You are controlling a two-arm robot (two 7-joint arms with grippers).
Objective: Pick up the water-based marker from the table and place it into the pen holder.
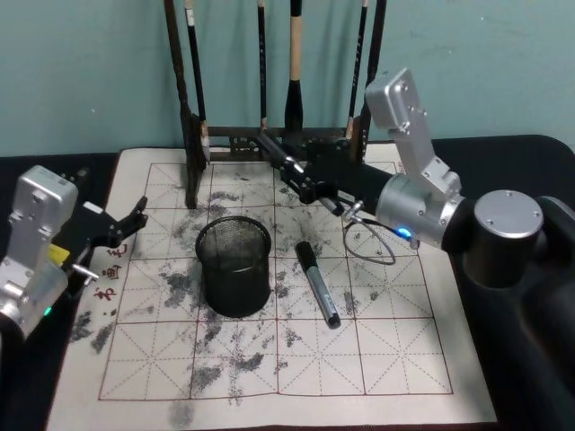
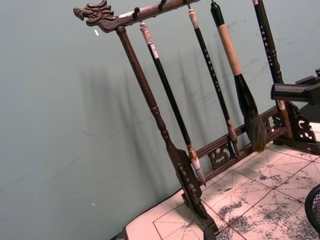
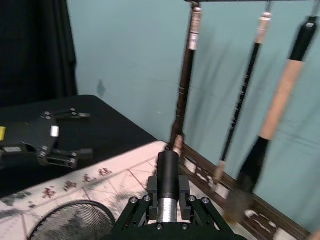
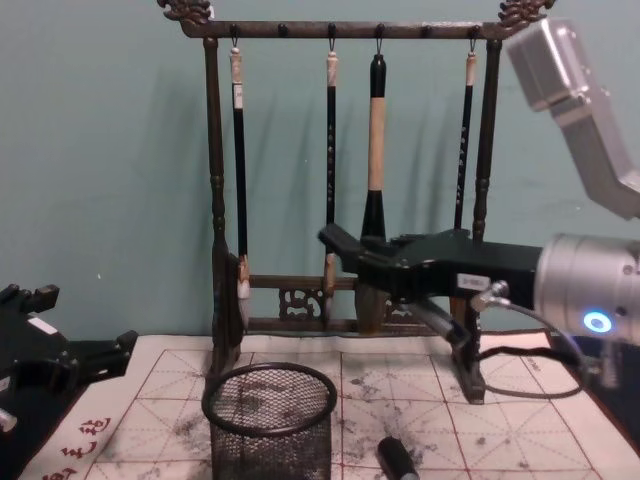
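The left gripper (image 1: 137,221) sits parked, fingers apart, at the mat's (image 1: 395,359) edge. Behind and above the pen holder (image 1: 234,289), the right gripper (image 3: 168,189) is clamped on the water-based marker (image 3: 168,167) — held at a slant, so tip it upright over the rim before releasing.

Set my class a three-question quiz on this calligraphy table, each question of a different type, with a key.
1. True or false: the pen holder already contains a marker.
2. Which gripper clamps the held marker? A. left gripper B. right gripper
3. Fill in: the loose marker lies on the mat on the holder's robot-____ side.
Key: 1 false; 2 B; 3 right.
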